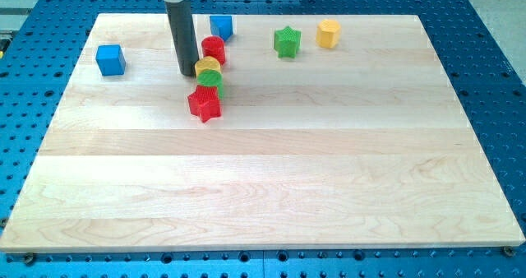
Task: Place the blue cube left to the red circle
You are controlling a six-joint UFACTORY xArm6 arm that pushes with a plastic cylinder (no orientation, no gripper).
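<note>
Blue is the colour that matters here, and in the camera view we have 2 of it: a blue cube [110,60] alone near the board's left edge, and a second blue block [221,26] at the view's top, just right of our rod. The red circle [214,49] sits just below that second block, heading a tight column with a yellow block [208,67], a green block [210,81] and a red star [205,104] beneath it. My tip [186,72] rests on the wooden board [271,187], just left of the yellow block, close enough that we cannot tell if they touch. The rod has no jaws and holds nothing.

Our risks, as we judge them:
1. Sliding right from here would shove the column and shift the red circle, moving our target.
2. Picking the wrong blue block.
3. Pushing the lone cube off-centre, so it spins away.

A green star [288,42] and a yellow hexagon [329,33] lie well clear.
</note>
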